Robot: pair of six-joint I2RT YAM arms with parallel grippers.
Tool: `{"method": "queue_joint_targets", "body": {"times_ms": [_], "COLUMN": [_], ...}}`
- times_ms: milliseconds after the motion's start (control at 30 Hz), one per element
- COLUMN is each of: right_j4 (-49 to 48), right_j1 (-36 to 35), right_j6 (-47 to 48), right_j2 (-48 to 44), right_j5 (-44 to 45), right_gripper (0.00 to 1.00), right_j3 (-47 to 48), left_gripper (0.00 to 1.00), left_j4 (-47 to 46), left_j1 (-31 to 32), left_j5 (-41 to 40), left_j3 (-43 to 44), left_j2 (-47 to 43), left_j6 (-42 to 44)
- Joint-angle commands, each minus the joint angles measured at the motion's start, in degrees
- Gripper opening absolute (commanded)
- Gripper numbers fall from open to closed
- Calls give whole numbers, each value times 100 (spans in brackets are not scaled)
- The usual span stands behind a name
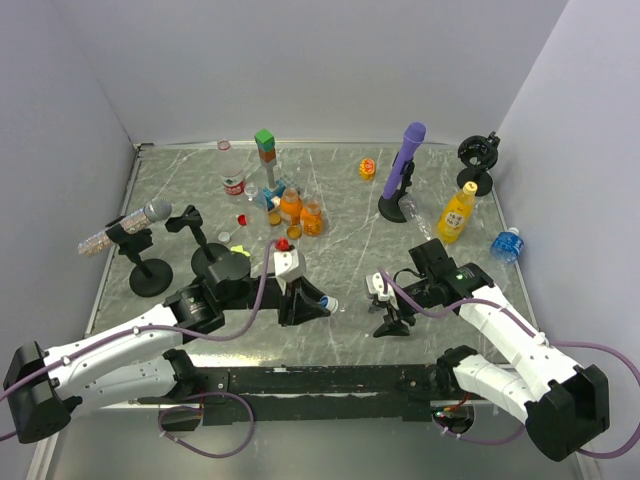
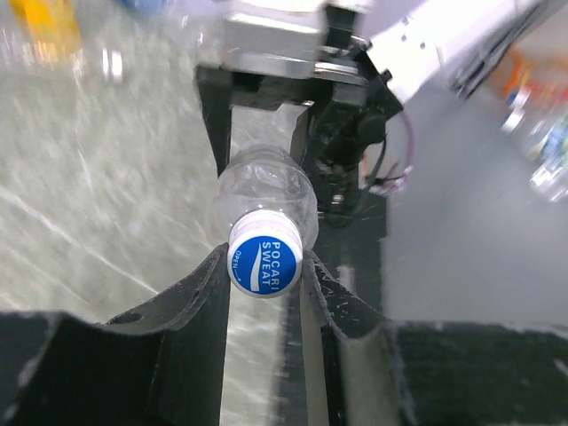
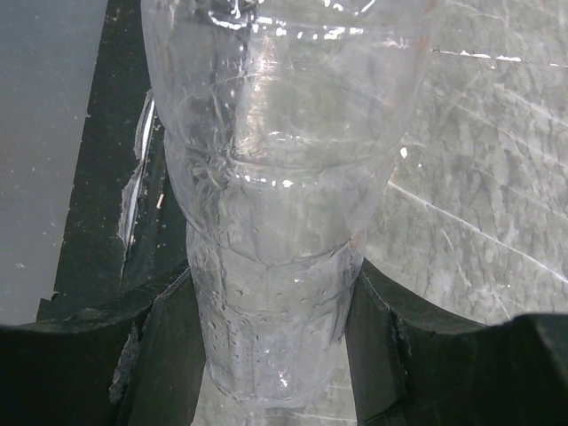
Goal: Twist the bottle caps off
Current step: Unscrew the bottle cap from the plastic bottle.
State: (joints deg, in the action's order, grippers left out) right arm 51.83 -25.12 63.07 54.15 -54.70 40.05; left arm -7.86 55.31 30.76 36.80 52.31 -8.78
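A clear bottle (image 3: 275, 177) hangs tilted, cap end up, between my two grippers, above the table. Its blue and white cap (image 2: 264, 264), printed POCARI SWEAT, faces the left wrist camera. My left gripper (image 2: 264, 268) is shut on that cap, one finger on each side. In the top view the cap (image 1: 328, 303) shows at the tip of my left gripper (image 1: 318, 304). My right gripper (image 3: 271, 306) is shut on the bottle's lower body, and it stands right of centre in the top view (image 1: 388, 312). The bottle's neck and shoulder (image 2: 266, 191) show behind the cap.
A yellow juice bottle (image 1: 456, 213) and a squat blue-labelled bottle (image 1: 506, 244) stand at the right. A purple microphone (image 1: 404, 165), green and orange blocks (image 1: 265, 150), two orange bottles (image 1: 291, 205), a red-labelled bottle (image 1: 234, 185) and a loose red cap (image 1: 241, 218) stand behind. A silver microphone (image 1: 140, 220) is at the left.
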Motion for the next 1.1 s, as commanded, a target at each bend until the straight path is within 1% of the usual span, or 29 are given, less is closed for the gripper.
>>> {"method": "queue_joint_targets", "body": {"times_ms": [0,67,133,233,300,400,633,700,833,900,1000,1067], "right_j4": [-112,-121,-112,-121,-121,-121,-112,-112,-103,-103,-103,-95], "right_j1": [16,16,16,16,16,25,69,78,87,95,87,87], "right_j6": [223,223,206,206,197,206,188,197,206,215,215,215], "right_j2": [25,43,52,52,43,34,-27,-27,-27,-19,-10,-1], "right_j5": [-67,-67,-67,-67,-67,-59,-67,-76,-94,-94,-94,-94], "right_gripper": [16,16,16,16,16,16,16,16,16,16,16,16], "right_j3": [-6,2,3,3,3,3,-15,-15,-6,11,3,3], "left_gripper": [1,1,1,1,1,3,29,41,72,82,87,89], "left_j4": [546,1081,1417,1681,1744,1937,1709,1717,1980,2138,2288,2394], "left_j1": [-11,-3,-3,-3,-3,-3,6,6,6,6,-2,6], "left_j5": [-570,-764,-1114,-1370,-1485,-1626,-1468,-1503,-1696,-1793,-1758,-1706], "left_j3": [582,741,794,785,768,873,838,855,987,1049,1049,1032], "left_j2": [-29,68,86,68,60,121,279,227,25,-124,-423,-669], "left_j6": [-2414,-3179,-3952,-4850,-5211,-5441,-5407,-5354,-5074,-4863,-4389,-3705]}}
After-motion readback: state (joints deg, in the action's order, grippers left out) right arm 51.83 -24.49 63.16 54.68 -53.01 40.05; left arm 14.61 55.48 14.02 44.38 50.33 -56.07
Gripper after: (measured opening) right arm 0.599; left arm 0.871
